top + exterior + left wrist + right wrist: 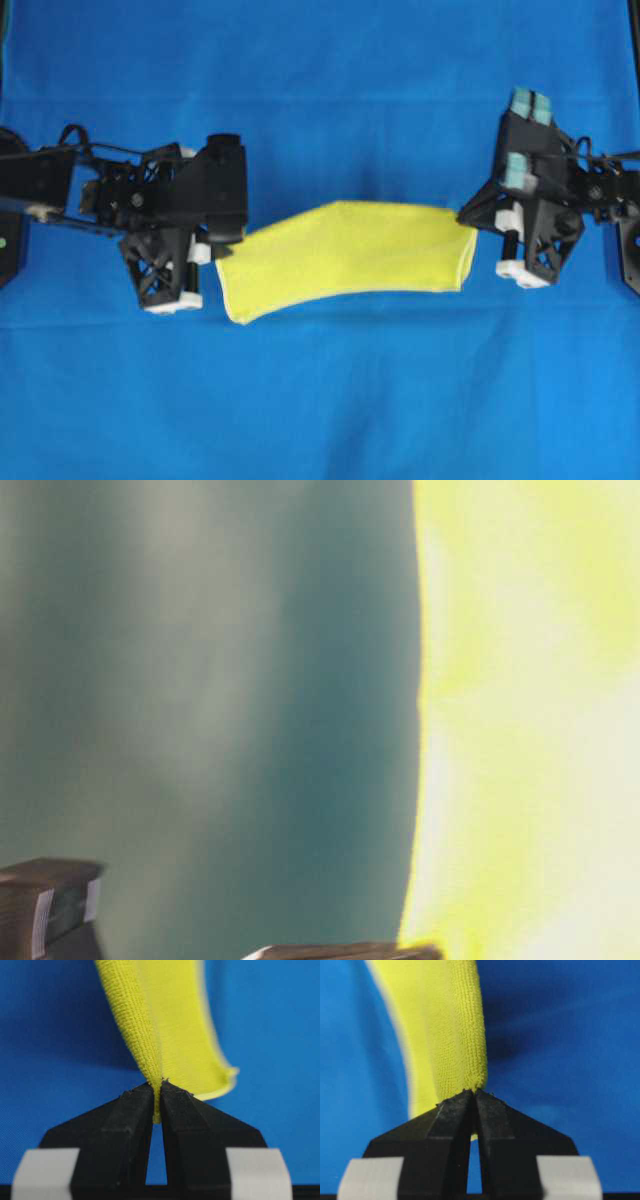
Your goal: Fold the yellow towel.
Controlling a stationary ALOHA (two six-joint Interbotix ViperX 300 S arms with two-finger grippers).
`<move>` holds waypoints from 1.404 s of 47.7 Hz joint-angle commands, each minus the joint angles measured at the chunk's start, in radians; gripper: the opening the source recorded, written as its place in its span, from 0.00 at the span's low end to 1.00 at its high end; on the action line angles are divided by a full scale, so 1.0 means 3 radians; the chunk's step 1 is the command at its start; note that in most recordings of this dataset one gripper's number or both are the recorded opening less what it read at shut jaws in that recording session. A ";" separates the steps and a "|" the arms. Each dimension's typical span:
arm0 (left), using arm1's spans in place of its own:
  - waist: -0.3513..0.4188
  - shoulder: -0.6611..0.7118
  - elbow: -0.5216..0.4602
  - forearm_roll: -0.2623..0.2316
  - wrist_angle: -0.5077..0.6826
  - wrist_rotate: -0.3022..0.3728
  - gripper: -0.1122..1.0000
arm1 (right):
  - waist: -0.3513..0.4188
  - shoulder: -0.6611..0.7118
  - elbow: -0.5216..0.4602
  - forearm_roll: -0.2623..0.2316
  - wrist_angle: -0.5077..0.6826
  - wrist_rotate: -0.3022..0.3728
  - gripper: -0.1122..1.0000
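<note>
The yellow towel point(350, 260) hangs between both grippers over the blue cloth, doubled over and sagging toward the front. My left gripper point(222, 245) is shut on the towel's left end; in the left wrist view the fabric point(150, 1025) is pinched between the black fingertips point(135, 1105). At the towel's right end my right gripper point(468, 222) is shut on it, and the right wrist view shows the fuzzy folded edge point(460, 1035) clamped at the jaw tips point(474, 1092). In the table-level view the towel point(530, 720) is a bright blur filling the right side.
The blue cloth surface point(320, 400) covers the whole table. Both black arms point(120, 190) point(570, 190) reach in from the left and right edges. Blurred dark blocks point(50, 900) show at the bottom of the table-level view.
</note>
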 commanded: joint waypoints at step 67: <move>-0.0583 0.1120 -0.1089 0.0010 -0.1493 0.1094 0.13 | -0.1294 0.1038 -0.0956 -0.0660 -0.0803 -0.0046 0.12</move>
